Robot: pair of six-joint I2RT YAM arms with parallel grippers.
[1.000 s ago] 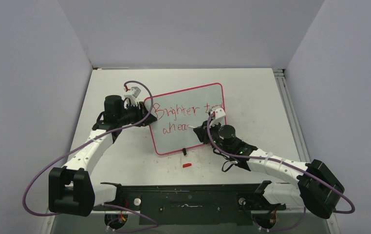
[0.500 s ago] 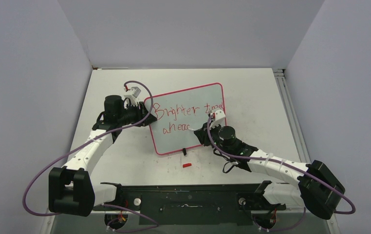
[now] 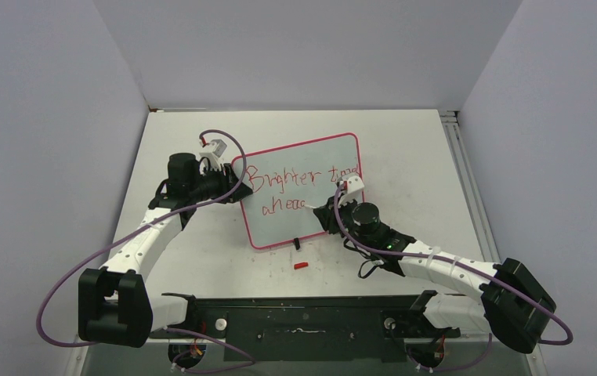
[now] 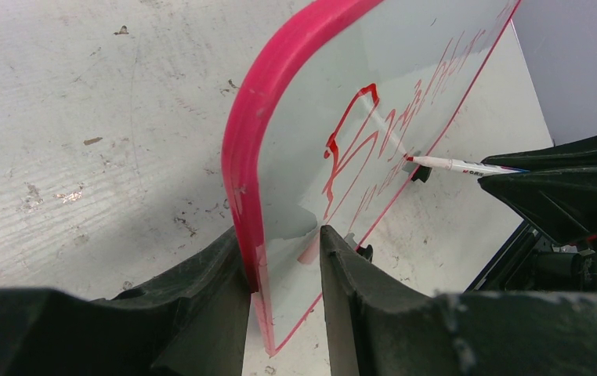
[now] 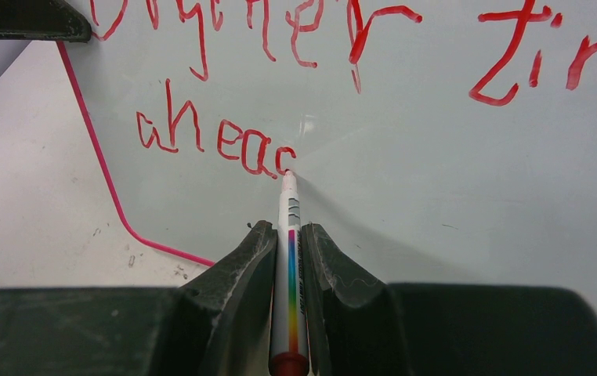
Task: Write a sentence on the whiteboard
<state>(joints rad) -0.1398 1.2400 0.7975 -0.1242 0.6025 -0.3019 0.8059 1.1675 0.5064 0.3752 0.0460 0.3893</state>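
Whiteboard (image 3: 311, 229), mid-table, is clamped at its left edge by the left gripper (image 4: 280, 235), marker (image 5: 289, 211) pinched in the right gripper (image 5: 286, 229), tip seemingly touching the unfinished "d" of the sentence (image 5: 217, 145): stem to be drawn with light pressure.

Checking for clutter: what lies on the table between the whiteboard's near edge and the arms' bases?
A small red cap-like piece lies on the table there; the top view shows it.

sentence (image 3: 299, 178) gained stroke (lower line reads "aheac"); marker (image 5: 289, 258) edged right.
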